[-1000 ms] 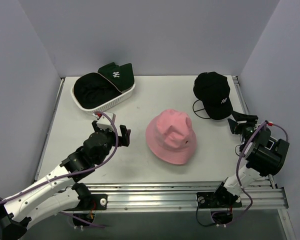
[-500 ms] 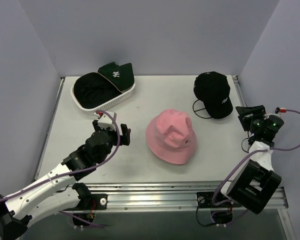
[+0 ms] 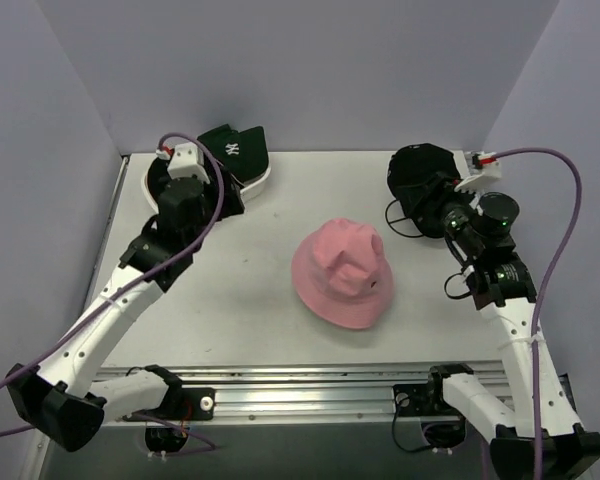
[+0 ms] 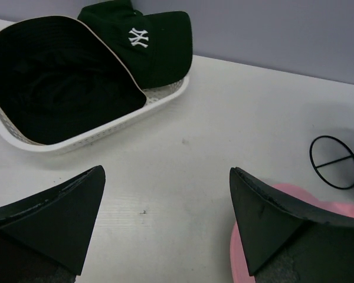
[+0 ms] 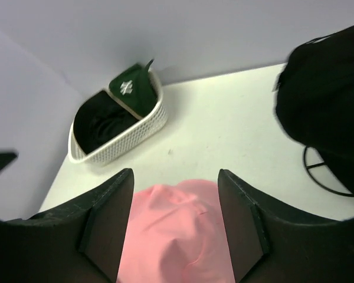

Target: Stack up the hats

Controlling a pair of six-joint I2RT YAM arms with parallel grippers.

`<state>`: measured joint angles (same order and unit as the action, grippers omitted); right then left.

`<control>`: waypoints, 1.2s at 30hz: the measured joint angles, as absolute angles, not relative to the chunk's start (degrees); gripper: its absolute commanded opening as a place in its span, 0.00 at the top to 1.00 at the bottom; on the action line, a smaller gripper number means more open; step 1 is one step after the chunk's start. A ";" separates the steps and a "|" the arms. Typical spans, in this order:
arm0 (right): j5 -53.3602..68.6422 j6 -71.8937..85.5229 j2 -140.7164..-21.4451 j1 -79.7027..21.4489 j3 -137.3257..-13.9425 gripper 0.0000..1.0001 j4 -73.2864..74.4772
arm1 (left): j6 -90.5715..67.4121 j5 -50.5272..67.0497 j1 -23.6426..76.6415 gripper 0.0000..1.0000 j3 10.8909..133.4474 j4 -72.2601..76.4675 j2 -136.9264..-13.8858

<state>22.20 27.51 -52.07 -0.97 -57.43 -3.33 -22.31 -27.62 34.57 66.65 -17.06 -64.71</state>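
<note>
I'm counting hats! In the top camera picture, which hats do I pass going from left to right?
First the black hat in the basket, then the green cap, then the pink hat, then the black cap.

— Where is the top camera looking from?
— It is looking down from high at the near edge, taking in the whole table (image 3: 250,250).
— And the wrist cameras?
— Both are looking low and close across it, sharing the basket (image 4: 106,132) and pink hat (image 5: 171,236).

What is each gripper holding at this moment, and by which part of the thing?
Nothing is held. The left gripper and the right gripper are both open, and no hat is between their fingers.
</note>
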 measured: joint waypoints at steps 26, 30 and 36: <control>10.74 18.57 -29.39 -25.87 -53.65 0.46 3.77 | -17.23 -8.51 12.62 0.25 106.26 -22.41 -116.75; 10.74 18.55 -29.06 -25.93 -53.06 0.46 3.73 | -16.49 -8.27 12.60 0.29 111.90 -22.68 -122.56; 10.76 18.55 -29.43 -25.93 -52.45 0.46 4.12 | -15.90 -8.19 12.58 0.31 116.53 -23.03 -128.97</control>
